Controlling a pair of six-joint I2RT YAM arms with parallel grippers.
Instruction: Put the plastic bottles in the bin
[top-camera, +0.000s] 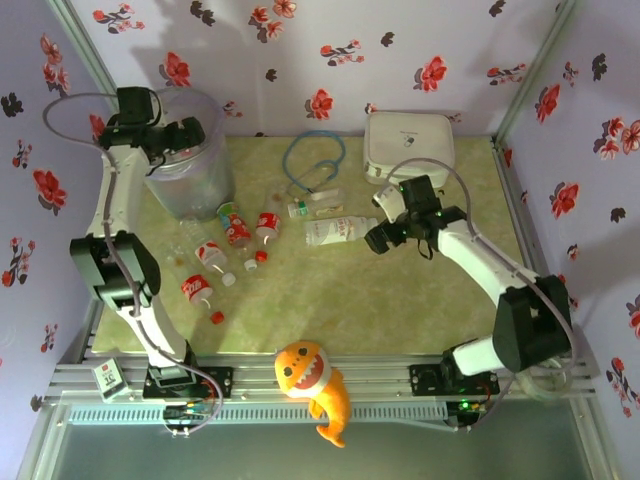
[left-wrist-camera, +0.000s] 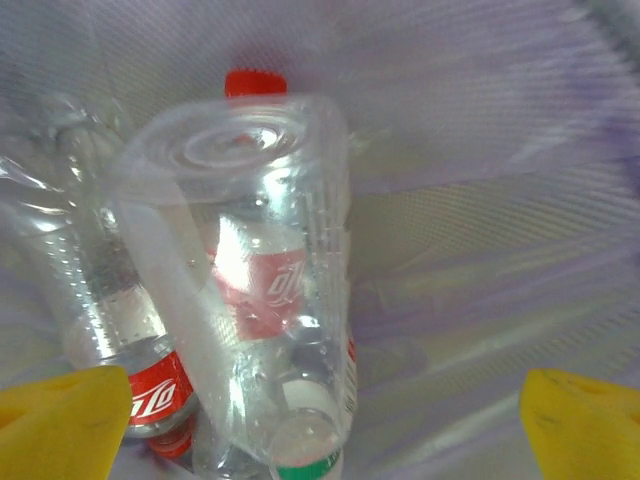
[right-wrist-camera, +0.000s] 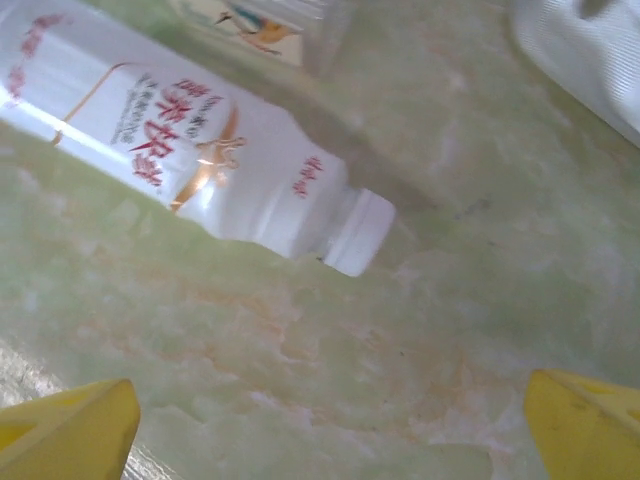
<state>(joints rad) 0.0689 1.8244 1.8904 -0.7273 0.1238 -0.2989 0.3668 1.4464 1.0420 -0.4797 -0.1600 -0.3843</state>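
Observation:
My left gripper hangs over the mouth of the bin at the back left, open. In the left wrist view the left gripper holds nothing between its yellow fingertips. Below it a clear bottle lies loose inside the bin, on top of red-labelled bottles. Several plastic bottles lie on the table right of the bin. My right gripper stands open beside a white capped bottle. In the right wrist view this bottle lies above the open right gripper.
A white square case stands at the back right, with a blue cable loop to its left. Red caps sit on some of the bottles. An orange fish plush toy sits at the near edge.

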